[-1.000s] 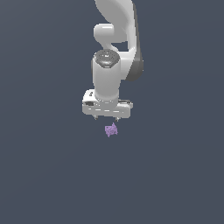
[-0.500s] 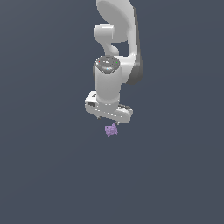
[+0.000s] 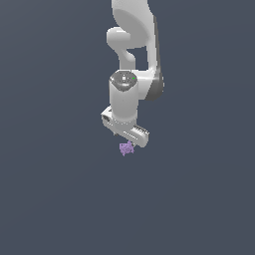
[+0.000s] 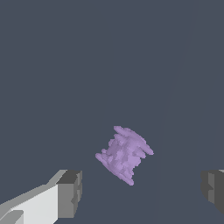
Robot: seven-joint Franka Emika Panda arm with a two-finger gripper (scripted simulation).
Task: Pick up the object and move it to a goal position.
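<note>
Light-purple, ragged-edged object (image 4: 124,154) lies beyond the tips of the hand's (image 4: 142,192) parted fingers.

A light-purple object (image 3: 126,148) under a white tool (image 3: 124,136) with dark-grey pads (image 4: 70,193), on slate-grey ground.

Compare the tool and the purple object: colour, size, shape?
Colour: the tool is white with dark grey pads; the object is light purple all over.
Size: the tool is far larger; in the wrist view the object would fit between its open fingers with gaps on both sides.
Shape: the tool is smooth and blocky; the object is lumpy, with ragged ridged edges.
Shared: both sit before the same plain dark grey background.
</note>
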